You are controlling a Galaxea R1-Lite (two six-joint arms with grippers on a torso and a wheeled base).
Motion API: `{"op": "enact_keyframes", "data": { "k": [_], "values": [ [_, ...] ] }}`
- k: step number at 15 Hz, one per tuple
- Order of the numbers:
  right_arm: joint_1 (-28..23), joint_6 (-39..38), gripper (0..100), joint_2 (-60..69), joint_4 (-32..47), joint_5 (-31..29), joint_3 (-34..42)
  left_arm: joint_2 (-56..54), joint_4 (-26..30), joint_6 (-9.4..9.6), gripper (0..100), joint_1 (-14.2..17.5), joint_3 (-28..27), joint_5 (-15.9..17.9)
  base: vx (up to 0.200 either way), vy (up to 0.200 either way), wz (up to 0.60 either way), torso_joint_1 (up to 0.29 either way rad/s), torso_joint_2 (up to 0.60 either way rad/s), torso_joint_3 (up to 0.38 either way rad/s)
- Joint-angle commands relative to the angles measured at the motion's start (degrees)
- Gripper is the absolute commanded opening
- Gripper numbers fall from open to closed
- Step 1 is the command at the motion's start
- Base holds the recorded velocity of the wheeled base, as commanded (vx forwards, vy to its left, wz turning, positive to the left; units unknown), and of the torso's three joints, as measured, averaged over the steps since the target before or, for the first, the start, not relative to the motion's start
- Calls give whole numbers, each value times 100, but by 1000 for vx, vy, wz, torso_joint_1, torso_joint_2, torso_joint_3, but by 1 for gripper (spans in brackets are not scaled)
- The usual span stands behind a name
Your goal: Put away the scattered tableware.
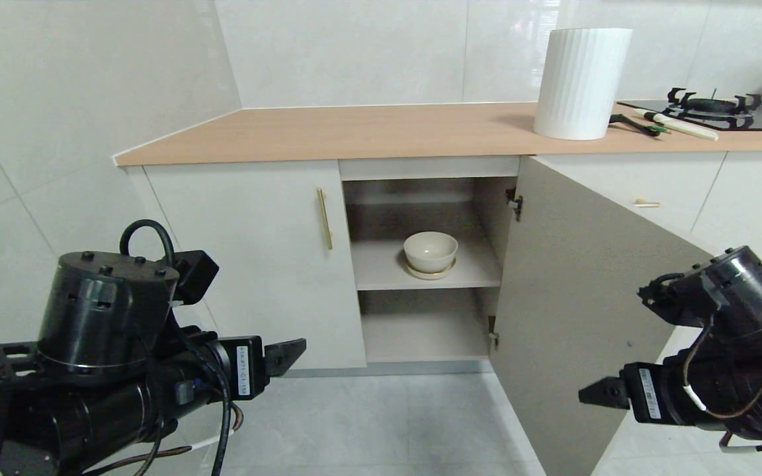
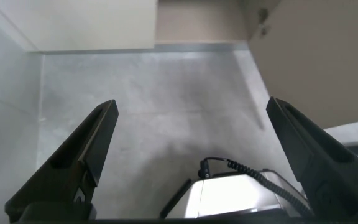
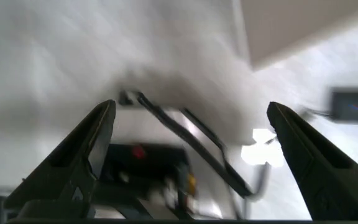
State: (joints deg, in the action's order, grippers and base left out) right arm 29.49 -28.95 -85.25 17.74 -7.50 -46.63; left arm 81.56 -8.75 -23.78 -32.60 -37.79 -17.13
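Bowl (image 1: pixel 430 251) on plate (image 1: pixel 428 272), mid shelf inside cabinet (image 1: pixel 381 264). Left end effector (image 2: pixel 191 124) & right end effector (image 3: pixel 191 124) both spread wide, empty, low in front of cabinet. Risk: right one clipping cabinet's open door (image 1: pixel 573 297) (v. close) if swung up twd utensils (image 1: pixel 675 124) on worktop (image 1: pixel 354 132)

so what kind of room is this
Most likely a home kitchen: a wooden countertop over white cabinets, a gas hob at its right end, and a bowl on a shelf in the open cabinet.
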Motion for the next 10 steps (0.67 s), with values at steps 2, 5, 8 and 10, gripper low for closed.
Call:
{"op": "enact_keyframes", "data": {
  "k": [2, 5, 8, 10],
  "values": [
    [-382, 522, 100, -97, 1083, -15, -356, 10, -4, -3, 100, -1, 0, -1, 0, 0, 0, 0, 0, 0],
    [-1323, 935, 100, -88, 1540, -235, -611, 45, -4, -3, 100, -1, 0, -1, 0, 0, 0, 0, 0, 0],
    [-2509, 1507, 100, -124, 1505, -533, -804, 53, -4, -12, 100, -1, 0, 8, 0, 0, 0, 0, 0, 0],
    [-2975, 1674, 100, -264, 1408, -542, -901, 71, -4, -12, 100, -1, 0, 8, 0, 0, 0, 0, 0, 0]
  ]
}}
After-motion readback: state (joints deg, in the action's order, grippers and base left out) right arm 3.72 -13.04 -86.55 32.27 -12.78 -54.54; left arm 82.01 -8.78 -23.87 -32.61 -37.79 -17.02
